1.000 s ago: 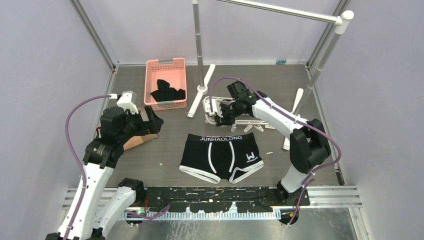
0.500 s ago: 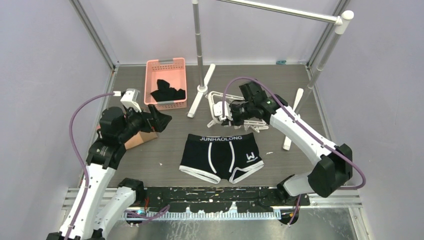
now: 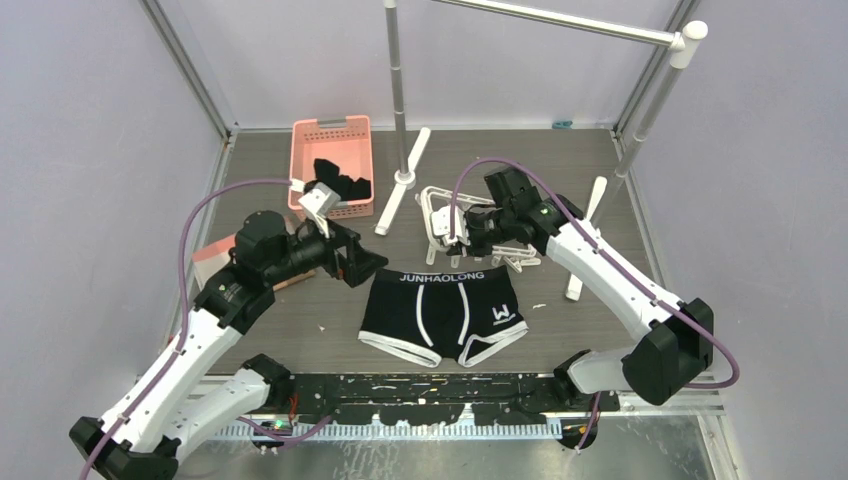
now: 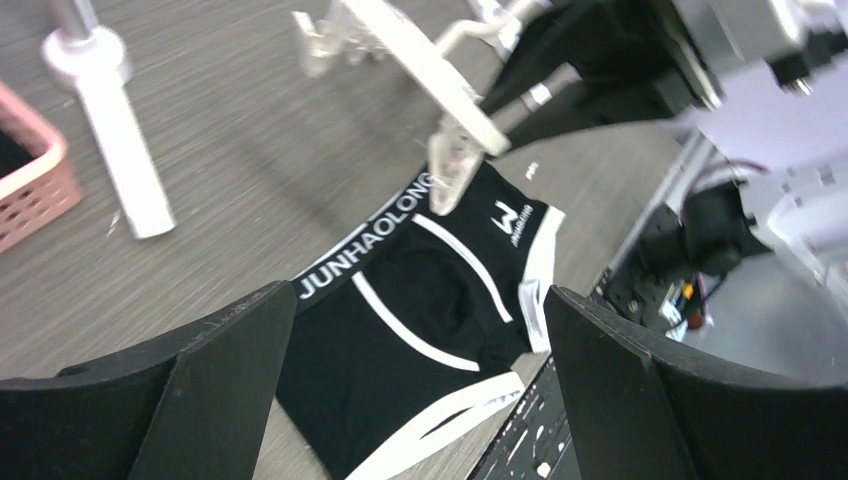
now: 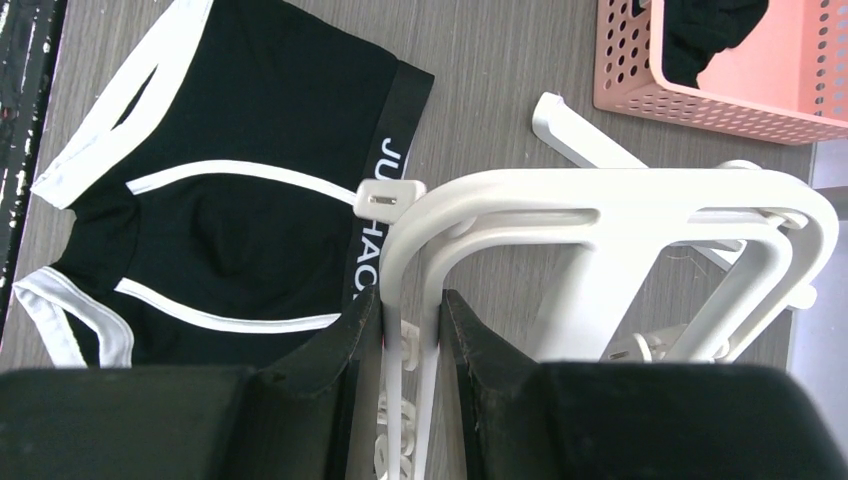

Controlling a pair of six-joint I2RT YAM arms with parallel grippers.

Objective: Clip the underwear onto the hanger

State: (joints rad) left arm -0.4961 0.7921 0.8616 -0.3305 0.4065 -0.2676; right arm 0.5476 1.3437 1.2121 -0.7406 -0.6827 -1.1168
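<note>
The underwear [image 3: 440, 312] lies flat on the table, its JUNHAOLONG waistband toward the back; it also shows in the left wrist view [image 4: 420, 340] and the right wrist view [image 5: 240, 210]. The white hanger [image 3: 436, 208] is tilted up just behind the waistband. My right gripper [image 3: 464, 234] is shut on two side-by-side bars of its frame [image 5: 620, 200], with the fingers [image 5: 365, 320] pressing both sides of the pair. One clip [image 5: 388, 195] hangs over the waistband. My left gripper [image 3: 362, 266] hovers wide open by the waistband's left end, nothing between its fingers [image 4: 220, 380].
A pink basket [image 3: 305, 150] at the back left holds a plain black garment [image 3: 336, 184]. The grey rail stand's pole [image 3: 396, 90] and white feet [image 3: 404, 182] stand behind the hanger, another foot [image 3: 590, 212] to the right. A brown flat piece [image 3: 212, 256] lies at left.
My left arm has swung right from beside the basket to the left end of the waistband, still open. My right arm has lifted the hanger.
</note>
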